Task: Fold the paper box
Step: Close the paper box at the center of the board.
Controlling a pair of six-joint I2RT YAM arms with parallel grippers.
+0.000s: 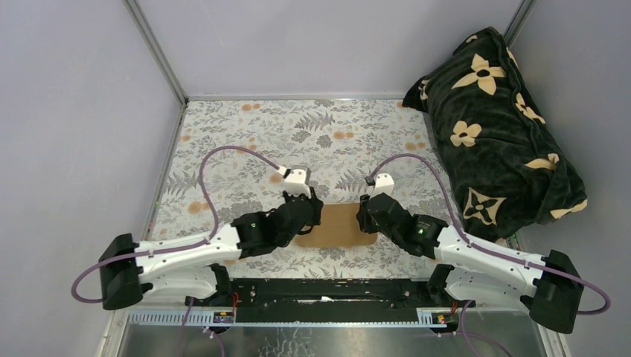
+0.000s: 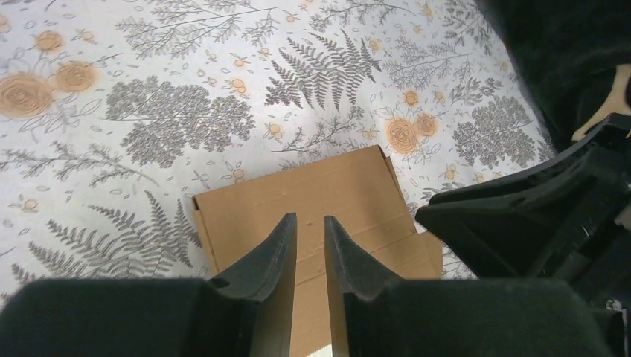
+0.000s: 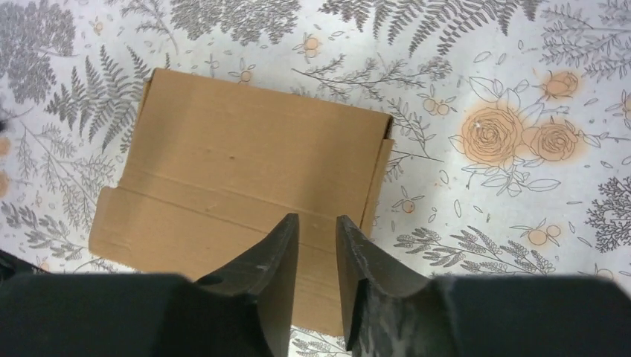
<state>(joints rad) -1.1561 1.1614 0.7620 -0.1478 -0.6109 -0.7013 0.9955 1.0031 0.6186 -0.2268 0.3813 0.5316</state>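
Paper box: plain brown cardboard [image 1: 338, 227], a creased sheet lying flat near the front middle of the worktop cloth [image 1: 245, 134], between the two hands.
Box detail: the right wrist view shows one crease running across the sheet [image 3: 253, 163] and a narrow flap along one side edge; the left wrist view shows a stepped cut on one edge of the cardboard [image 2: 312, 193].
Left hand: at the left end of the box [image 1: 311, 217], fingers pointing across it; the two fingers stand a little apart [image 2: 310, 218], with only the cardboard surface seen through the narrow gap and nothing clamped.
Right hand: at the right end of the box [image 1: 366, 212], facing the left hand; its fingers are also slightly parted [image 3: 318, 218] above the sheet, gripping nothing that shows.
Contact: whether either hand's fingertips touch the cardboard cannot be told.
Worktop cloth: pale, printed with grey ferns and orange roses.
Far right: a dark plush blanket [image 1: 498, 126] with cream flowers, bundled against the wall, well apart from the box.
Cables: a purple cable [image 1: 223, 152] loops up from each arm.
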